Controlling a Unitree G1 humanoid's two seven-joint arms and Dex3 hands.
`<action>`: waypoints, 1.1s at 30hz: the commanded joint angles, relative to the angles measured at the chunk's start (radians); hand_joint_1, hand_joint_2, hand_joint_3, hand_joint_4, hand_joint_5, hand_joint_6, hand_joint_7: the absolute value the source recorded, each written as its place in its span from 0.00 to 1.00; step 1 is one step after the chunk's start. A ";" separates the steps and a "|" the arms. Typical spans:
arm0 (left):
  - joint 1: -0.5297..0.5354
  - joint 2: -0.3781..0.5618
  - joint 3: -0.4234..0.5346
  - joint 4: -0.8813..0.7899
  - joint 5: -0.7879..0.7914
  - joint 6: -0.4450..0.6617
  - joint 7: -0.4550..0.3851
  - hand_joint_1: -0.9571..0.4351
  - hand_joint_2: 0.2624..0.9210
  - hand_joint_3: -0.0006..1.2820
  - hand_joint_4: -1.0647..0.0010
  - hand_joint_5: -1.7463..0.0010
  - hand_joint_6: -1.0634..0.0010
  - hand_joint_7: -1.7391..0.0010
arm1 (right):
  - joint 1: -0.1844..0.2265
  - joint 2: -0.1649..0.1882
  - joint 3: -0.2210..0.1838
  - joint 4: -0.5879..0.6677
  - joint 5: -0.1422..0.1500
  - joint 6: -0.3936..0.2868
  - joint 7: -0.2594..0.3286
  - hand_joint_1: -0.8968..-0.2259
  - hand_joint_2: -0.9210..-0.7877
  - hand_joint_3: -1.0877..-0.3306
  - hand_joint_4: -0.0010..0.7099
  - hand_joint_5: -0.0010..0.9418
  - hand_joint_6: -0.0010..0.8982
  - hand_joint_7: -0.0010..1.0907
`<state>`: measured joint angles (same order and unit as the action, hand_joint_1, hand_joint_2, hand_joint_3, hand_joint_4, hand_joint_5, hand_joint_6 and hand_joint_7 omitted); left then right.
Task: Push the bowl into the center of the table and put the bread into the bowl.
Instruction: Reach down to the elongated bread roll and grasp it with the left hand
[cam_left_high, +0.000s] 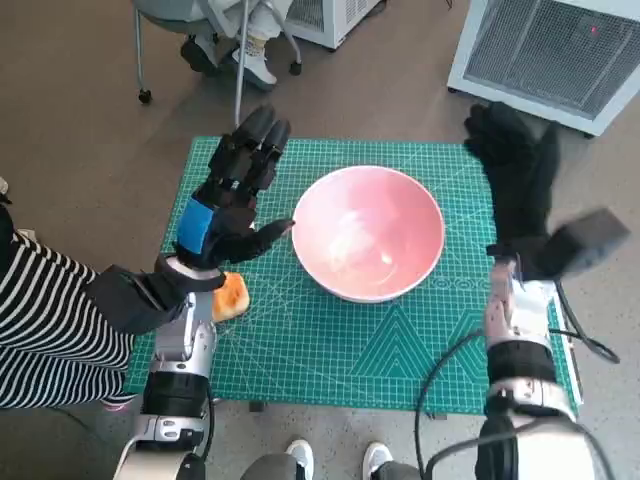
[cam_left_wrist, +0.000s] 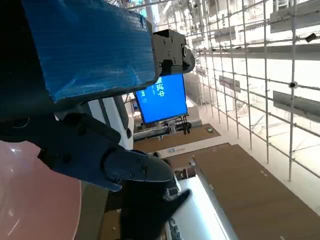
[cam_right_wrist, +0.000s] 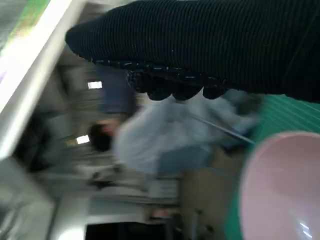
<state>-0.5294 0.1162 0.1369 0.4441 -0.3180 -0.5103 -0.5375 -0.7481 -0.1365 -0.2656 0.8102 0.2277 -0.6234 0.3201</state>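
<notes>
- Bowl (cam_left_high: 368, 232): I see a pink bowl with a pale rim, round and deep, standing upright with its opening facing up. It sits on the green mat, slightly toward the far half and near the middle across its width. Its interior is glossy, shows light reflections, and holds nothing. In the left wrist view a curved pink section of the bowl (cam_left_wrist: 35, 195) fills one corner; in the right wrist view part of its rim and wall (cam_right_wrist: 280, 185) shows, blurred.
- Bread (cam_left_high: 230, 296): I see a small golden-orange piece lying on the mat near its left edge, apart from the bowl and nearer me. It is partly hidden; I cannot tell its full shape.
</notes>
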 joint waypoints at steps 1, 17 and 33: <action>-0.038 0.007 -0.006 -0.015 -0.015 0.018 -0.019 0.38 1.00 0.15 0.93 1.00 0.96 0.83 | 0.108 0.028 0.043 -0.189 0.021 -0.002 0.037 0.32 0.00 0.40 0.19 0.01 0.20 0.15; -0.194 0.240 0.022 0.153 0.266 -0.157 0.093 0.38 1.00 0.13 0.94 1.00 0.97 0.82 | 0.257 0.016 0.131 -0.545 0.017 0.046 0.054 0.26 0.00 0.54 0.22 0.01 0.25 0.20; -0.468 0.475 -0.090 0.550 0.461 -0.073 0.088 0.46 0.93 0.00 0.90 1.00 0.81 0.92 | 0.287 0.019 0.148 -0.632 0.020 0.072 0.043 0.24 0.00 0.55 0.24 0.01 0.26 0.22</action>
<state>-0.9597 0.5741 0.0823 0.9564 0.1088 -0.6103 -0.4338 -0.4865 -0.1163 -0.1207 0.1844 0.2405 -0.5658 0.3662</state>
